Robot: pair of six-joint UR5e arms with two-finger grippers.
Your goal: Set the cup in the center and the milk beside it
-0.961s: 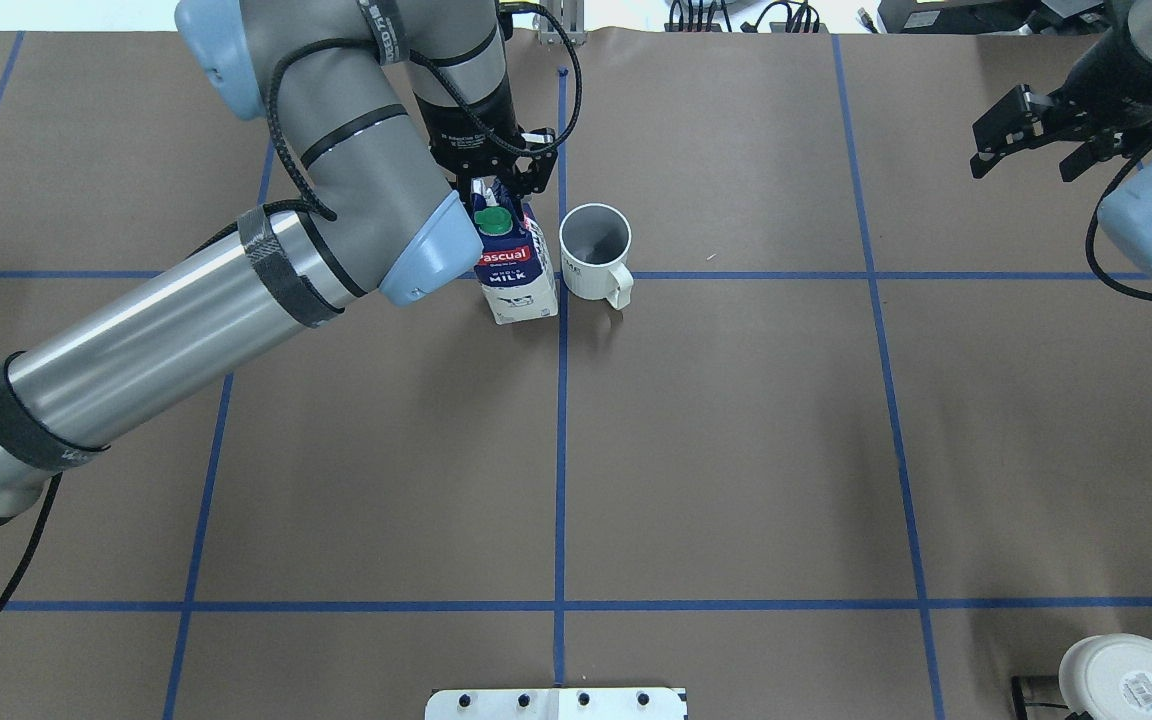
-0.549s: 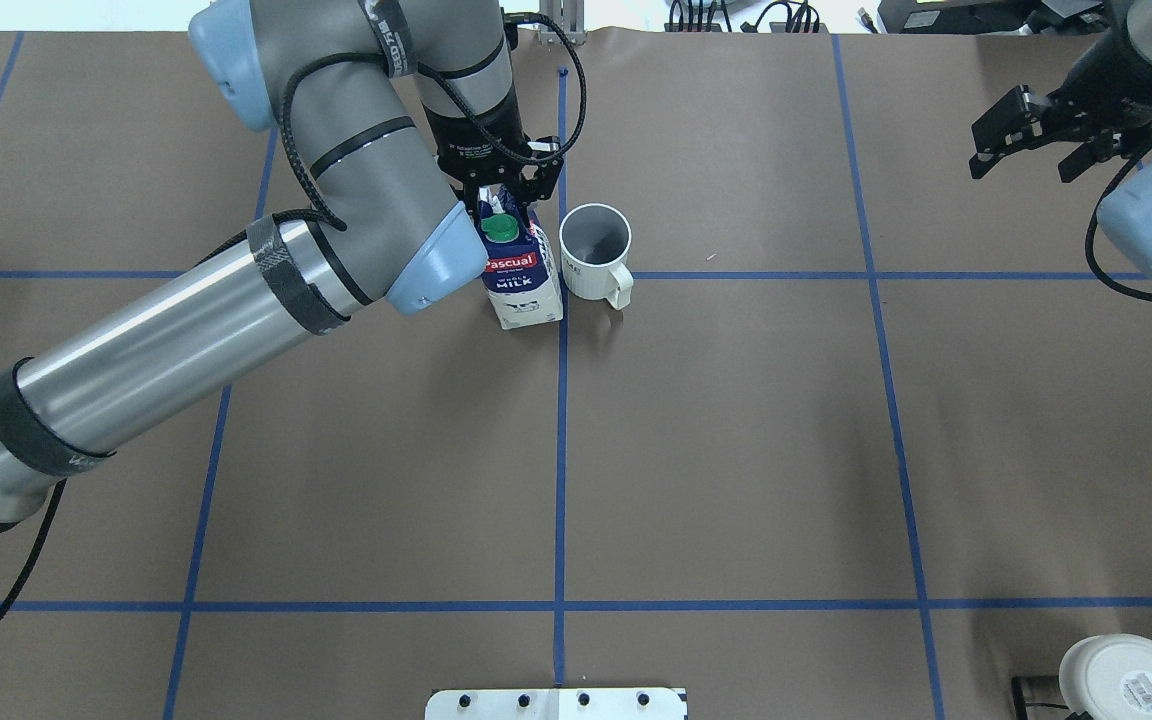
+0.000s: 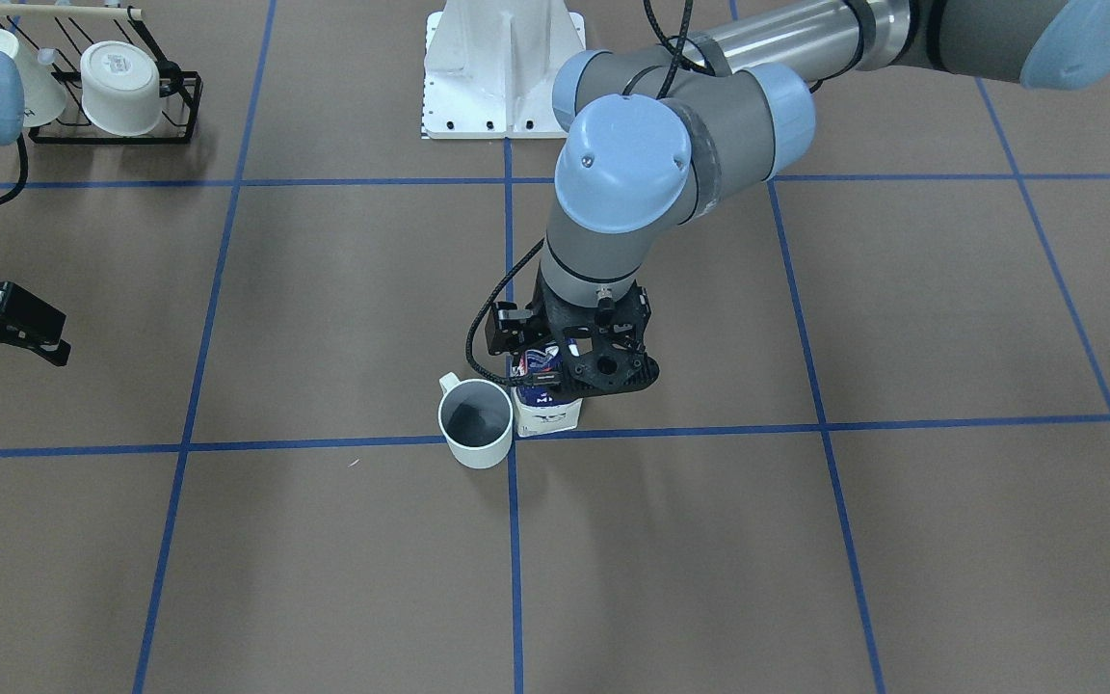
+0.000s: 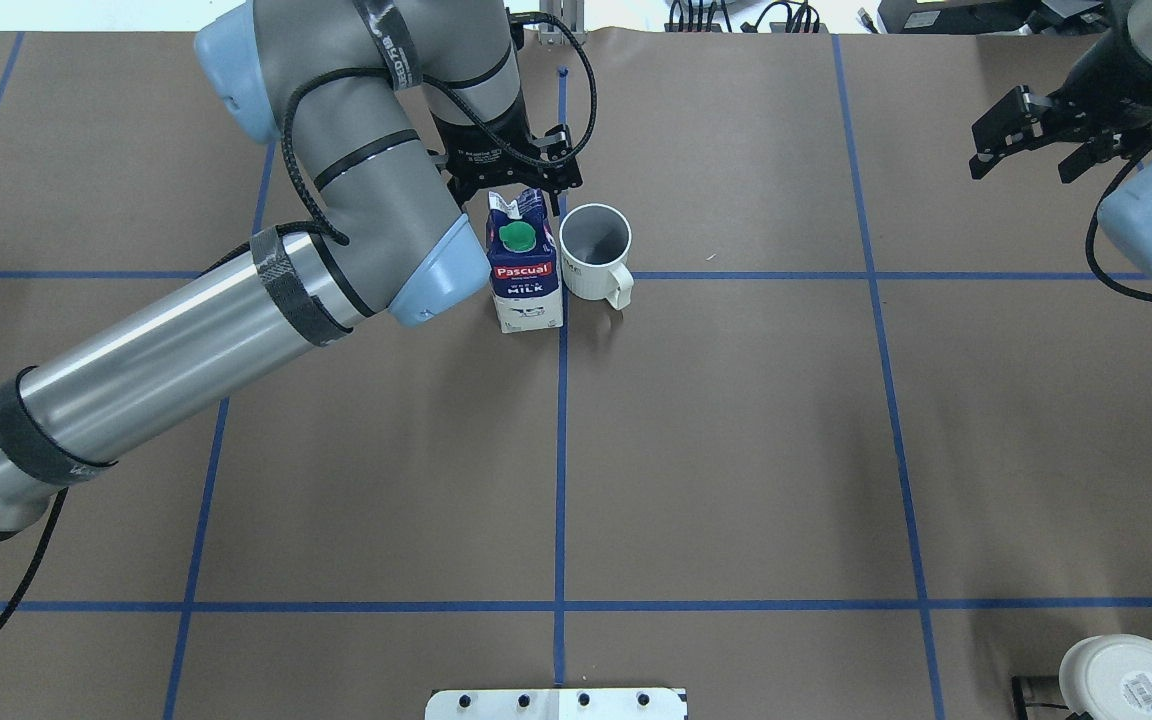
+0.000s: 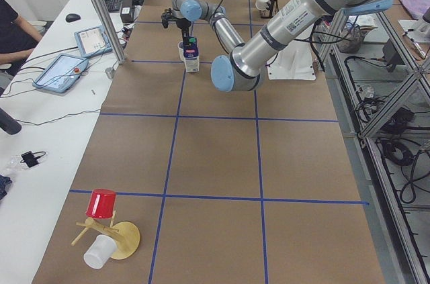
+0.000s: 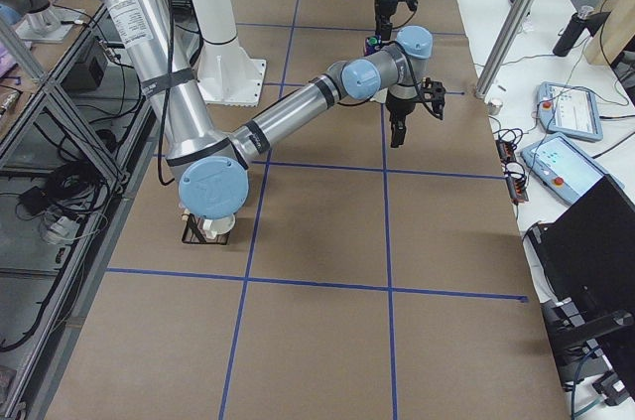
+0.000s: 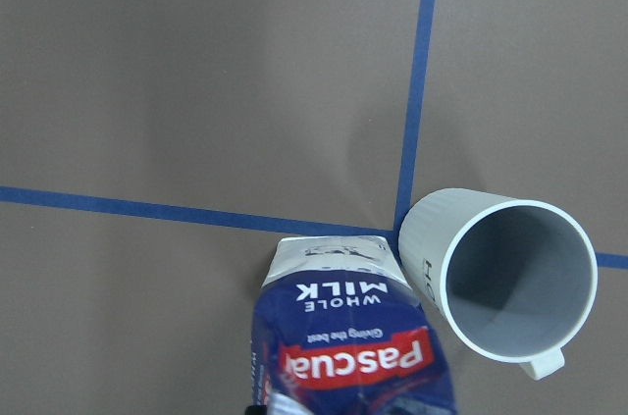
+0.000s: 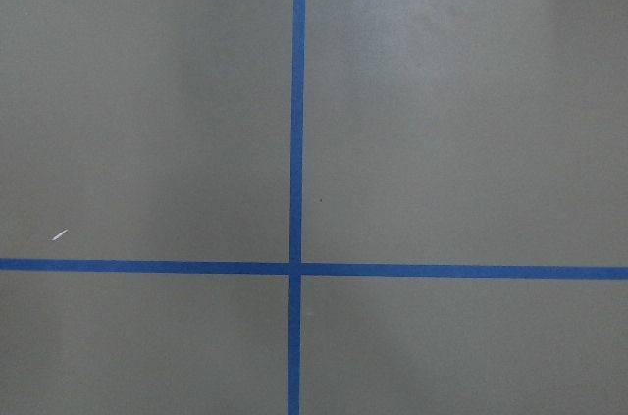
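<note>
You can read "Pascual", white on red, and "WHOLE MILK" beneath it on the milk [image 4: 526, 285]. The cup [image 7: 510, 278] carries small dark marks, possibly lettering, too blurred to read.

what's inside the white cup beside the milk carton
Nothing shows inside the cup: the left wrist view looks in on a bare grey wall and floor. The inner wall nearest that camera is hidden behind the rim, so a thin strip there cannot be seen.
</note>
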